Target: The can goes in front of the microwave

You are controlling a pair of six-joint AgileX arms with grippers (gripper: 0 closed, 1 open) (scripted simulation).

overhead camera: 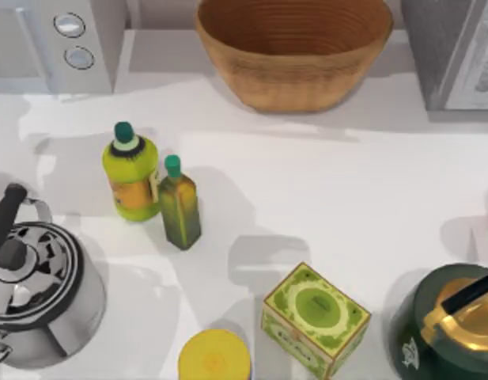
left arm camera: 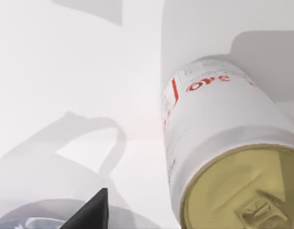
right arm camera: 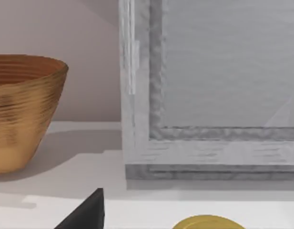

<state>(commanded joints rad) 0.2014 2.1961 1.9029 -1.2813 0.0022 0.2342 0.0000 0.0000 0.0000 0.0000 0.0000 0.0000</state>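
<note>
Left claw (left arm camera: 89, 214) beside can (left arm camera: 218, 138)

The top view looks down on the table (overhead camera: 323, 182) at a slant. The left wrist view sits close above the can (left arm camera: 218, 138). The right wrist view faces level toward the far basket (right arm camera: 23, 109), shared with the top view (overhead camera: 295, 51).

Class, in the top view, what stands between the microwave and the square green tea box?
Two bottles: the round yellow-green bottle and the slimmer olive bottle stand on the white table between microwave and tea box.
</note>
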